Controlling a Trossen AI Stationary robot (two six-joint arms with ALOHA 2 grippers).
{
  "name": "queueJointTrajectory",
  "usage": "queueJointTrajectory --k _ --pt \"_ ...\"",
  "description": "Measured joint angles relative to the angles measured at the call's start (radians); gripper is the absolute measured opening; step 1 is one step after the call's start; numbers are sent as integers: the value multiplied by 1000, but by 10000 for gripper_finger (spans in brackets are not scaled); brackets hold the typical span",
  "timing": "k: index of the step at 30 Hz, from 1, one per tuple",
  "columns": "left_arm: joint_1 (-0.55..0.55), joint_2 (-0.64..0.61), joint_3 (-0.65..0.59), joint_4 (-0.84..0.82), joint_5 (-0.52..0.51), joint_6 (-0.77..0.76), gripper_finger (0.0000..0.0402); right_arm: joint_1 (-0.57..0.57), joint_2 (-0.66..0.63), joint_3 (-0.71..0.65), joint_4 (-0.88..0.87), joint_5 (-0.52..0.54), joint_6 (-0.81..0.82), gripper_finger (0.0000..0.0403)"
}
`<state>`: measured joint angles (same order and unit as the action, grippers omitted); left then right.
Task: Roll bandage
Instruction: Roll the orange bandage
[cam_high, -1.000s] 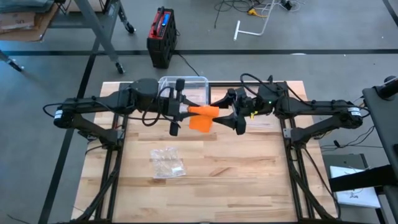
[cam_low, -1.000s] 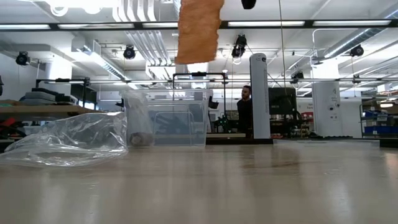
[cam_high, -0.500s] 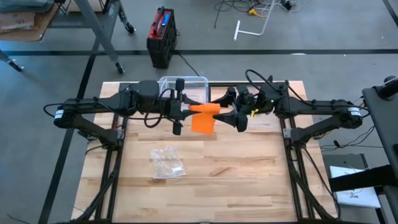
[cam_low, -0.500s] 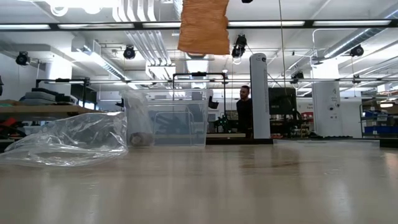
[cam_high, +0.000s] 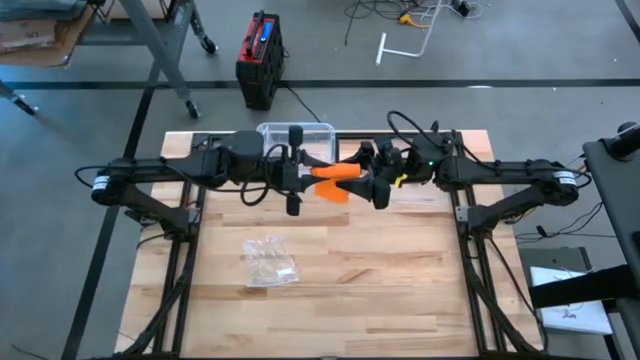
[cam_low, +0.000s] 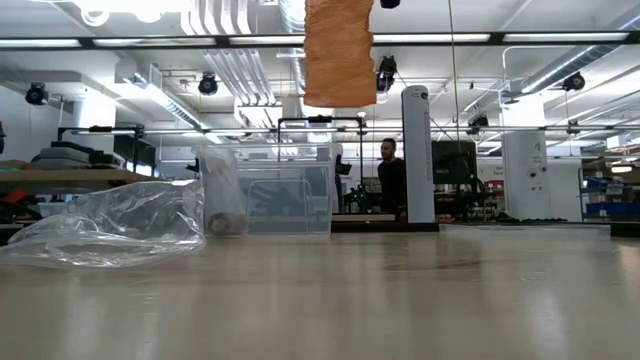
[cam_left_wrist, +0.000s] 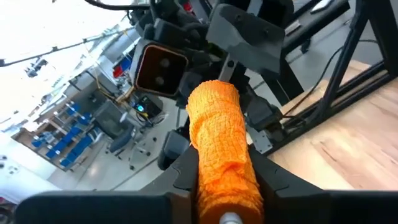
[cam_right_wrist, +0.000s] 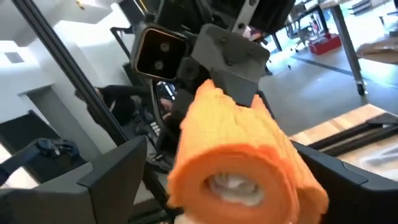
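An orange bandage roll (cam_high: 335, 172) is held level high above the table's far middle, between my two arms. Its loose tail (cam_low: 340, 50) hangs down below it. My left gripper (cam_high: 300, 178) comes from the table's left and is shut on the roll (cam_left_wrist: 221, 143). My right gripper (cam_high: 372, 185) faces it from the right. It is open, and its wide-set fingers (cam_right_wrist: 112, 168) stand on either side of the roll's right end (cam_right_wrist: 239, 171). Whether they touch it I cannot tell. My left gripper pinches the roll's left end (cam_left_wrist: 227, 186) between its two fingers (cam_left_wrist: 183, 177), one on each side. The fingers come level from the table's left and lie along the roll. The roll sticks out level past them, lifted clear of the table, its tail hanging slack.
A clear plastic bin (cam_high: 295, 135) stands at the table's far edge, behind the grippers. A crumpled clear plastic bag (cam_high: 268, 262) lies left of the middle of the table. A person (cam_low: 390, 180) stands in the room beyond.
The roll has turned a little about its length along with both wrists. Its hanging tail has shifted toward the table's right and shows smaller from above.
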<state>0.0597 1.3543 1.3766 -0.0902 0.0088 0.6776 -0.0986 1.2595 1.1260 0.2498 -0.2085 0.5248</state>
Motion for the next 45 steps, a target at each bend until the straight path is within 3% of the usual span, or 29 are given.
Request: queueJointTrajectory --k 17,24,31,37,45 --pt "0 24 -2 12 0 29 79 0 14 9 -5 54 -15 248" --pt "0 23 -2 15 -1 -138 99 1 20 9 -7 101 -128 185" --pt "0 18 -1 -33 4 -394 162 0 20 6 -21 106 -311 118" --pt "16 17 1 -32 11 -652 236 7 20 5 -21 142 -503 95" --pt "65 -2 -2 -78 75 -648 275 66 13 7 18 167 -651 87"
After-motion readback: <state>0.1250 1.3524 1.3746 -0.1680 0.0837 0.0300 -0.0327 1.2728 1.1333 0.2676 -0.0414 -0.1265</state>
